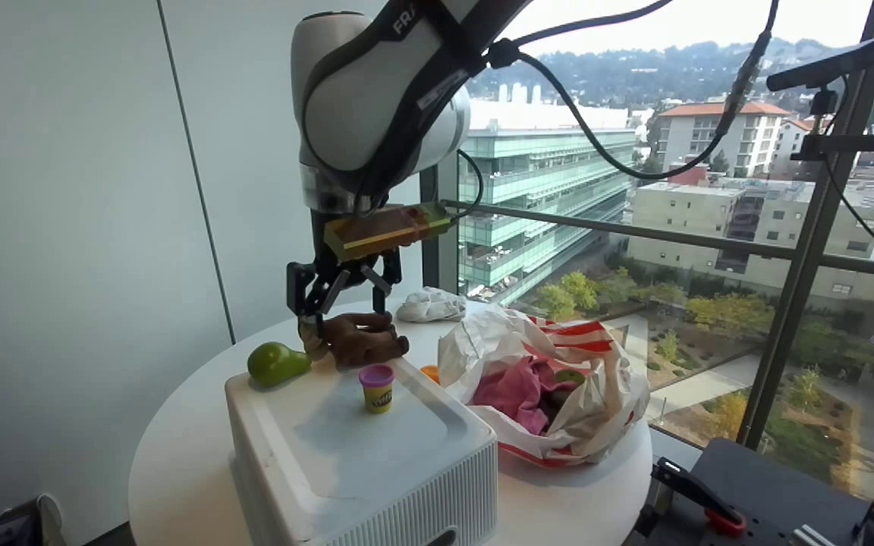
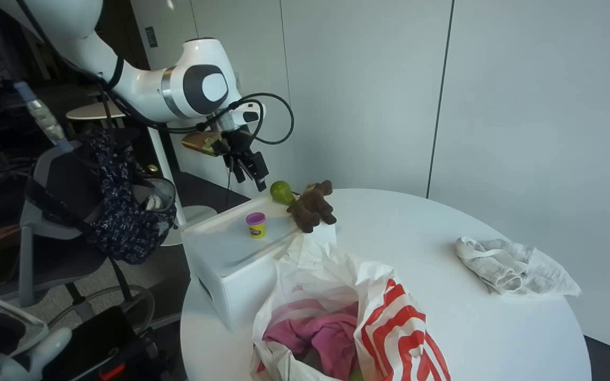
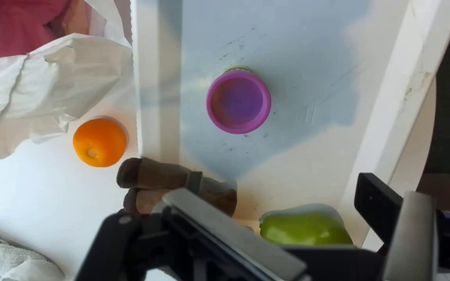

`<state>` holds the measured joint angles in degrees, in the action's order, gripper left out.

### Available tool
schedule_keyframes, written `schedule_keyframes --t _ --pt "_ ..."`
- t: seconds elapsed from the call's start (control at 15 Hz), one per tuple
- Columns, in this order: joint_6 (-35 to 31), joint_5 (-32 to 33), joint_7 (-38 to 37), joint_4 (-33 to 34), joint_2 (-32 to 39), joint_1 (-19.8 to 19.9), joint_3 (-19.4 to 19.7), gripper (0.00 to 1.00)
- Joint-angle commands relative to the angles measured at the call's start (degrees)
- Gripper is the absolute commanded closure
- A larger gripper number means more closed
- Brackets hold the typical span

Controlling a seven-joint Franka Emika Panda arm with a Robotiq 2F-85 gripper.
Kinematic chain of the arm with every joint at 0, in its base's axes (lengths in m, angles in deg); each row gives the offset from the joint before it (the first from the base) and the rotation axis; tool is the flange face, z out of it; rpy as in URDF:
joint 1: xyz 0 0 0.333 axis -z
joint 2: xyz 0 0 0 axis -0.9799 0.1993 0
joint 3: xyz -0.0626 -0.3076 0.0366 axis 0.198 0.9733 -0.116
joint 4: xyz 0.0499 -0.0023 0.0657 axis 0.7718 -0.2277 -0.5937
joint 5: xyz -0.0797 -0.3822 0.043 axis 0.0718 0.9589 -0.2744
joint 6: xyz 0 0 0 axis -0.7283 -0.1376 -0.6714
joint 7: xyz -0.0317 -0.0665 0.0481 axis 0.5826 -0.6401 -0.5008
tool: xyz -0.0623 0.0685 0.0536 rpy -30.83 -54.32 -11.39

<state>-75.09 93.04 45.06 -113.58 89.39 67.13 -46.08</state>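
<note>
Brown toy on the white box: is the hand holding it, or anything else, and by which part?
Nothing is held: the hand stands open, and in an exterior view the brown toy lies apart from it.

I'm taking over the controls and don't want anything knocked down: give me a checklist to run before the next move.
1. Pincer open, holding nothing: ok, jaws wide apart.
2. Play-Doh tub upright on the white box: ok.
3. Brown plush toy wholly on the box: not ok, part of it juts past the edge.
4. Pear clear of the toy: cannot tell, they look very close.
5. Striped bag open: ok, pink cloth visible inside.
</note>
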Motion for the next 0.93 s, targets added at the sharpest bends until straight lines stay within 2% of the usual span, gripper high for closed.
schedule_keyframes --t 0.0,0.2,0.87 --pt "-4.54 -3.04 3.57 -0.13 3.70 0.15 0.32 0.00" --pt "-5.33 -4.29 4.70 -0.31 5.53 -0.22 0.51 0.00" --pt "-5.39 -1.13 2.67 -0.83 8.52 -1.29 2.82 0.00"
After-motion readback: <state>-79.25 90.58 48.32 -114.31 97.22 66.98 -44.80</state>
